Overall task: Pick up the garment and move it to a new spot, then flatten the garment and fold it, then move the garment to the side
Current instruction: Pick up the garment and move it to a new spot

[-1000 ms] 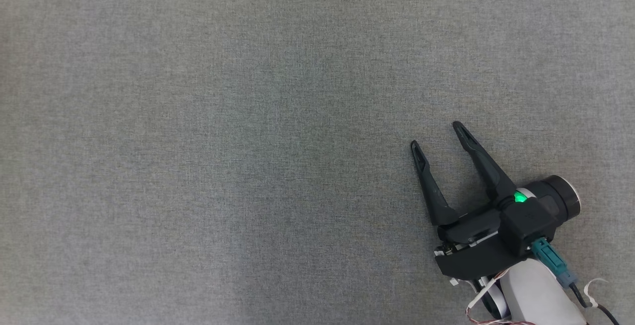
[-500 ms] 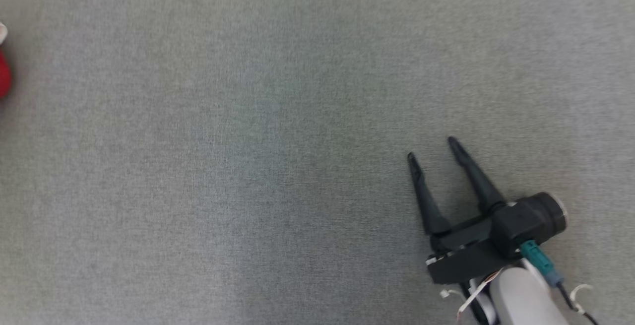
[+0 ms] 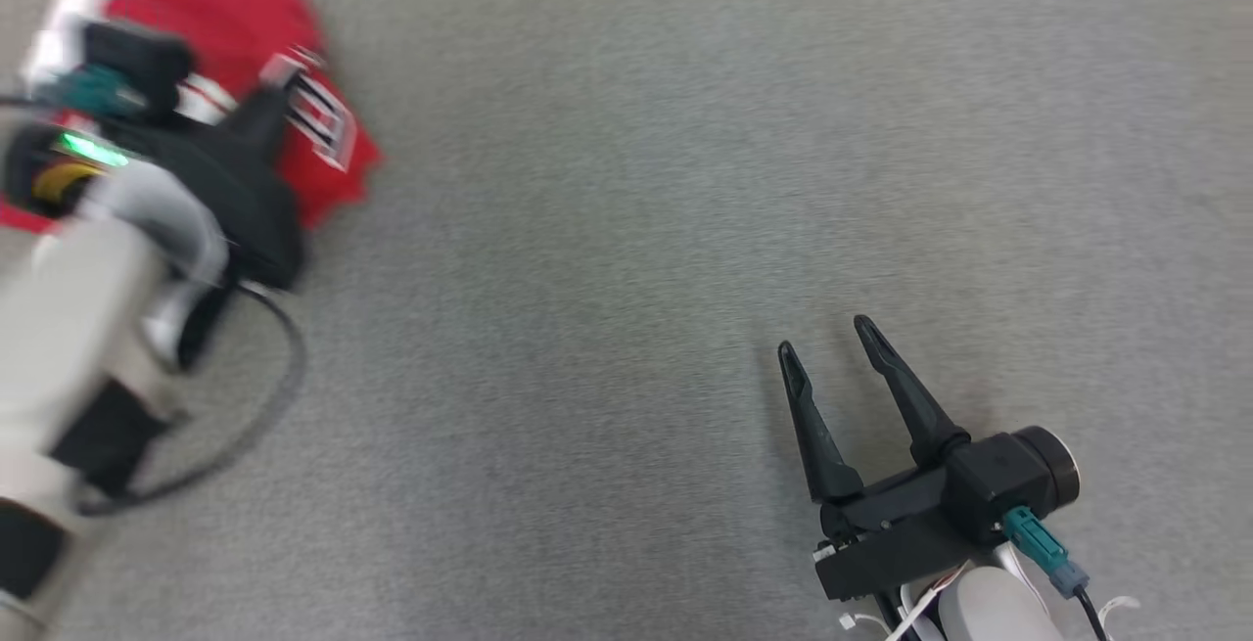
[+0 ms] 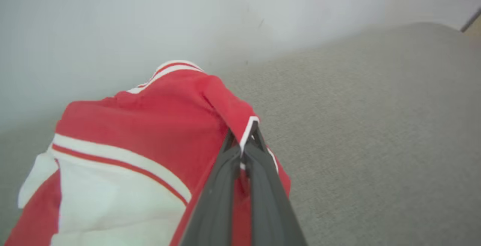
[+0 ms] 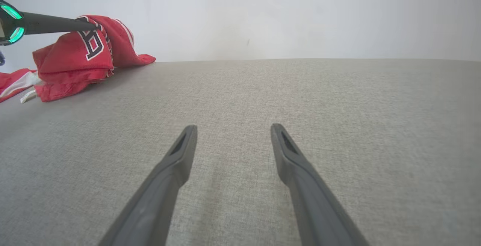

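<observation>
The garment [image 3: 245, 34] is a red jersey with white trim and dark lettering, crumpled at the head view's upper left on the grey cloth surface. My left gripper [image 3: 284, 78] is shut on a white-edged fold of the garment [image 4: 165, 126], its fingertips pinching the cloth at the left gripper [image 4: 246, 133] in the left wrist view. My right gripper [image 3: 822, 336] stands open at the lower right with nothing between its fingers [image 5: 180, 152]. From the right wrist view the garment [image 5: 75, 62] lies far to the left, with the left gripper [image 5: 90, 24] on top of it.
Grey fabric [image 3: 626, 230] covers the whole work surface. A pale wall [image 5: 263, 13] rises behind its far edge. A dark cable [image 3: 274, 396] loops off my left forearm.
My left arm has moved right, bringing the garment into view. The right gripper stays open and shows lower in the picture.
</observation>
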Robot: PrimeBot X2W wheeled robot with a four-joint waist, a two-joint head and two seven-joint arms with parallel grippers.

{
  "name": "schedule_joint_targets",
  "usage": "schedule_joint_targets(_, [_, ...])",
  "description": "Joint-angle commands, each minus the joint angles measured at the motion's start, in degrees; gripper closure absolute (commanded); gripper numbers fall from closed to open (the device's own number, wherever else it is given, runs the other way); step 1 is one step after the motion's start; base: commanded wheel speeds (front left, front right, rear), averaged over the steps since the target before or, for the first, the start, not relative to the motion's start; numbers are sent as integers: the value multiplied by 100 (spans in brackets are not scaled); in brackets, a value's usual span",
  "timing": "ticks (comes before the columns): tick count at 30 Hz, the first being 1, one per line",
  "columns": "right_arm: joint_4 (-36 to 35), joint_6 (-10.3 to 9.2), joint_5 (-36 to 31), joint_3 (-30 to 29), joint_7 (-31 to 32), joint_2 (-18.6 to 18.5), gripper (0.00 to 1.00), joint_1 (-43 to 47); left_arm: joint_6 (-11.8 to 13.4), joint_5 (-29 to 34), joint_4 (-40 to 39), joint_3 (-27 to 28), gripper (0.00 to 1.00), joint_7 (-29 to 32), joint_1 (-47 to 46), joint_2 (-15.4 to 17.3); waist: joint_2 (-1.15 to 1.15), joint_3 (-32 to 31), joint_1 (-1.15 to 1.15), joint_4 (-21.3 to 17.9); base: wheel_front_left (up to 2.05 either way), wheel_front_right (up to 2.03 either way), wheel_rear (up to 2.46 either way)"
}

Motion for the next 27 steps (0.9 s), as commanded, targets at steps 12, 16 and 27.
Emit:
schedule_joint_targets(12, [-46,-12,84,-96,-3,126,0,451,10,-531,-120,-1305,100,-973,924,-1413,-1,-778,-1,-874,0,0,0])
schedule_joint_targets(16, [-18,-12,104,-94,-3,130,0,540,10,-650,-83,-1585,100,-1240,1203,-1691,-1,-968,-1,-916,0,0,0])
schedule_joint_targets(27, [-27,-13,143,-50,-2,97,0,706,23,-245,193,-866,0,-1520,1858,-1787,-1,-1342,-1,-804,0,0,0])
